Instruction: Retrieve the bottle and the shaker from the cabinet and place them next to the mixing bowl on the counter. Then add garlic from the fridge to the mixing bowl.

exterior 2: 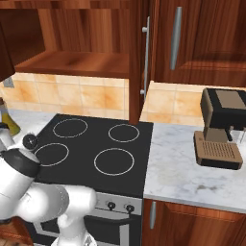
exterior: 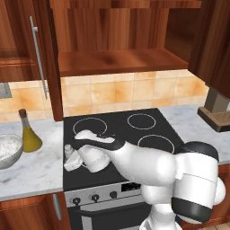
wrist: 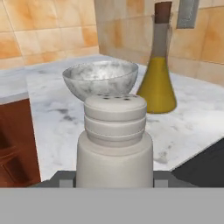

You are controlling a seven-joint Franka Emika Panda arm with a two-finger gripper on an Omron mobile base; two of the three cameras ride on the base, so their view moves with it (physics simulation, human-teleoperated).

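My gripper [exterior: 71, 162] is shut on the shaker [wrist: 114, 140], a small pale grey cylinder with a holed cap, held upright over the stovetop's left edge [exterior: 68, 149]. Just beyond it on the counter [exterior: 31, 173] stands the mixing bowl [wrist: 100, 78], grey with a whitish inside [exterior: 8, 150]. The olive-yellow bottle [wrist: 158, 74] with a brown stopper stands upright right of the bowl [exterior: 29, 132]. Above, the cabinet [exterior: 117, 60] is open, and its shelf is bare. The fridge and garlic are out of view.
A black stovetop [exterior: 130, 130] with ring marks lies right of the counter, oven knobs below it. A brown coffee machine [exterior 2: 218, 127] stands on the right counter. The open cabinet door [exterior: 38, 58] hangs above the bottle.
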